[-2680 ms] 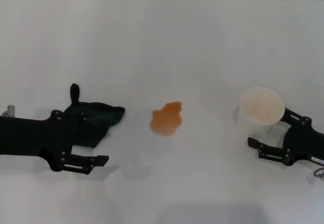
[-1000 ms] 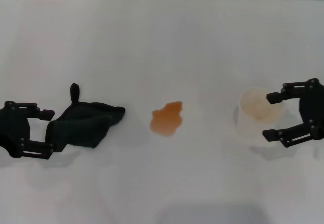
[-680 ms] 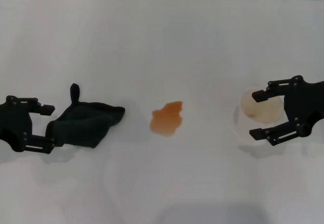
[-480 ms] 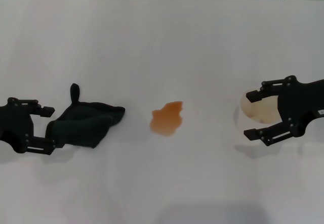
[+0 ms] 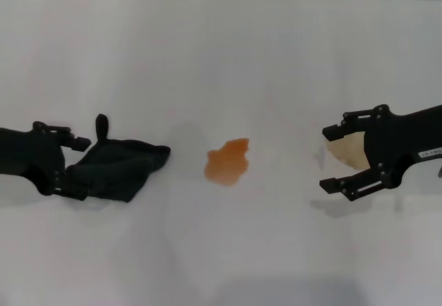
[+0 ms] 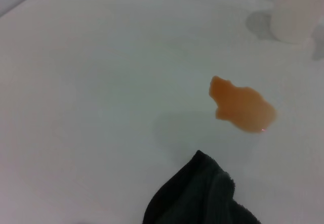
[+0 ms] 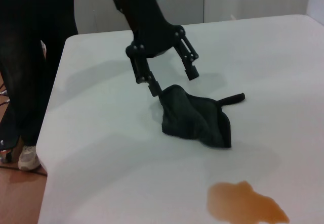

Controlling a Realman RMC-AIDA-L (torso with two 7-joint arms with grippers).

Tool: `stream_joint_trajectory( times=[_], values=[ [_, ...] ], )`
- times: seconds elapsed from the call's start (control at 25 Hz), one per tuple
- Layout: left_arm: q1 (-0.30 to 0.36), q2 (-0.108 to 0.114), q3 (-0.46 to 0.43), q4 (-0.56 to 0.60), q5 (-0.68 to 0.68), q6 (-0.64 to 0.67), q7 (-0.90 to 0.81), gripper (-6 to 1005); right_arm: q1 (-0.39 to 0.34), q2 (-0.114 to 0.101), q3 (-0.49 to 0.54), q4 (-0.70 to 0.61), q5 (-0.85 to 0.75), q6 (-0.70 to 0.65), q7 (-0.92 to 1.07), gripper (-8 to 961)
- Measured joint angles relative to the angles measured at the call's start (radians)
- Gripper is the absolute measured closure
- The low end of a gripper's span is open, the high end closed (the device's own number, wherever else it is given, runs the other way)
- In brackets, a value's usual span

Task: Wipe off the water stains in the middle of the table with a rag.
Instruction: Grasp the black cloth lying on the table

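Left pincer (image 5: 74,169) has moved in, open, onto the rag (image 5: 121,166).

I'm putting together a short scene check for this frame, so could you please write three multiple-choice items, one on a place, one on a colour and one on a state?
1. Where does the rag lie relative to the water stains?
A. On top of them
B. On the robot's left of them, apart
C. On the robot's right of them

2. What colour are the stains?
A. Orange-brown
B. Blue
C. Green

3. How are the left gripper's fingers?
A. Shut on the rag
B. Holding the cup
C. Open at the rag's edge

Answers: B, bare table shows between rag and stains; A, the blotch is orange-brown in every view; C, its fingers stand spread at the cloth's edge in the right wrist view.
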Motion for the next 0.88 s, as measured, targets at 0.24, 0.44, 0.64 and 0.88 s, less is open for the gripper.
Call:
stream_joint_trajectory(
  times=[0.24, 0.44, 0.64, 0.88],
  values=[
    [-0.038, -0.002, 0.008, -0.067, 0.057, -0.065, 0.000, 156, 0.000, 0.001, -0.013, 0.001, 0.012, 0.012, 0.001, 81],
    [-0.069, -0.007, 0.014, -0.118, 0.064, -0.100, 0.001, 156, 0.000, 0.002, -0.018, 0.004, 0.019, 0.018, 0.001, 81],
    [-0.094, -0.009, 0.046, -0.164, 0.065, -0.115, 0.002, 177, 0.002, 0.002, -0.022, 0.005, 0.019, 0.025, -0.002, 81],
    [-0.088, -0.017, 0.086, -0.166, 0.065, -0.151, -0.010, 355, 0.004, 0.001, -0.022, 0.005, 0.020, 0.030, -0.003, 82]
  ],
)
